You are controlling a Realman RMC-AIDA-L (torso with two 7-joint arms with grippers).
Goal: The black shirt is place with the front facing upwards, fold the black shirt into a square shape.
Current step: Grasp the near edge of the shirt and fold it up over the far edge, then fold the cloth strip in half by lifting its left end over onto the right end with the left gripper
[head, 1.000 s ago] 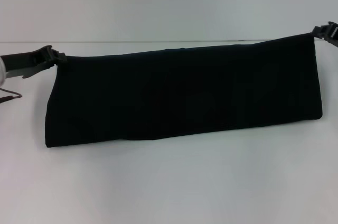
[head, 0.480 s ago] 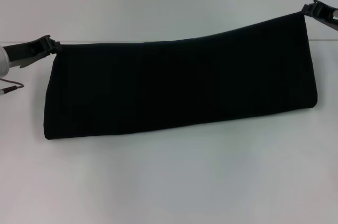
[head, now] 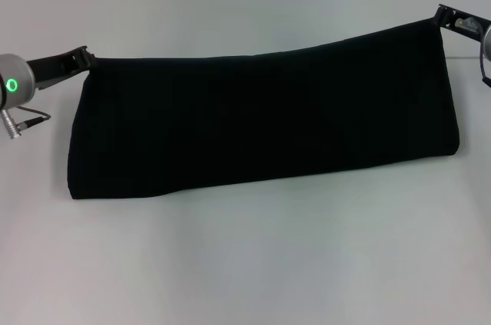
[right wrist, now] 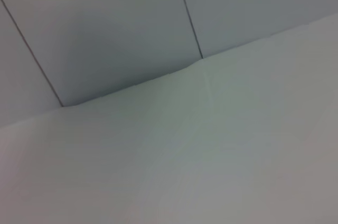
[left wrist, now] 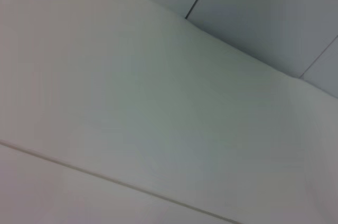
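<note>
Still raised, both hands [head: 83,54] [head: 442,15] pinch black shirt [head: 261,122] corners.

right gripper [head: 443,15] partly cut off, shirt print hidden

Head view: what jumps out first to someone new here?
The large plain black cloth shirt, folded into a long band, spans nearly the whole white table, its top edge raised higher on the right. The left gripper pinches its upper left corner and the right gripper its upper right corner. The wrist views show only pale surfaces.
</note>
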